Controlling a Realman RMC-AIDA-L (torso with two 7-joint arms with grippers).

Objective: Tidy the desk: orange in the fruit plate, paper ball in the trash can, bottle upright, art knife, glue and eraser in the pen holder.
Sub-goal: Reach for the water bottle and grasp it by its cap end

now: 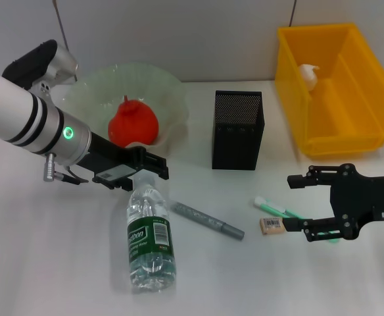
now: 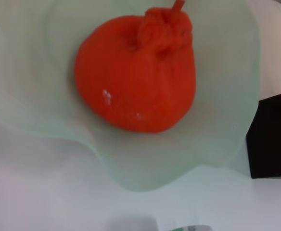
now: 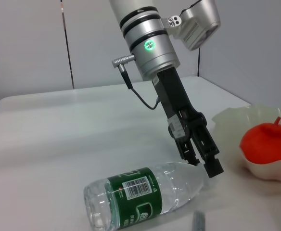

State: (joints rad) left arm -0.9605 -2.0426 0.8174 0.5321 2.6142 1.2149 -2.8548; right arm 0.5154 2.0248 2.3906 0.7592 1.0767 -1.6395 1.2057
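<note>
While orange (image 1: 133,123) in fruit plate (image 1: 172,89), paper ball (image 1: 308,74) in trash can (image 1: 363,125): bottle (image 1: 150,240) lying, left end effector (image 1: 154,172) at cap, spread; eraser (image 1: 271,226), 3 o'clock, unfiled; right end effector (image 1: 296,203) spread.

The bottle (image 1: 150,242) lying on the table carries a green label with white brand lettering in the head view, too small to read for certain. In the right wrist view the same label shows a white barcode panel. The eraser (image 1: 271,226) bears a white barcode sticker; its digits cannot be read.
</note>
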